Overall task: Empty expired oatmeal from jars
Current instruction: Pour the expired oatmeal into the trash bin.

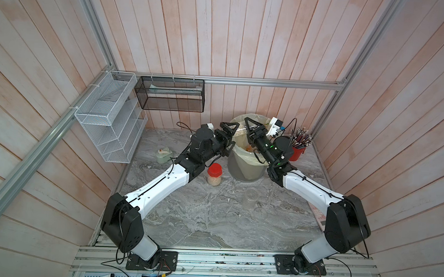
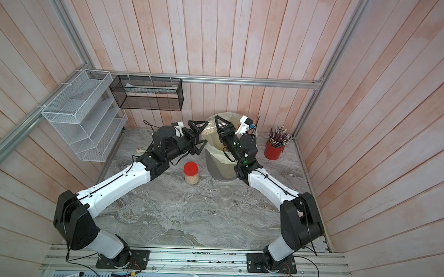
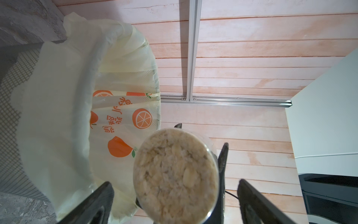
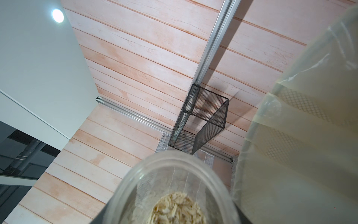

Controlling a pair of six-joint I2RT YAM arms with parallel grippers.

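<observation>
Right end effector (image 1: 246,127) clamps a tilted jar (image 1: 239,131) of oatmeal (image 3: 174,174) above the grey bin (image 1: 242,171); left end effector (image 1: 228,138) gapes wide beside it. Marbled surface (image 1: 198,221) lies open before the bin, plank wall (image 1: 247,41) close behind, red-lidded jar (image 1: 214,174) just beside.

2 tops overhead; 2 wrist views share jar (image 3: 175,174).

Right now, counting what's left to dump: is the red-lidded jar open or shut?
Shut. The red-lidded jar stands upright, lid on, oatmeal visible through its wall.
</observation>
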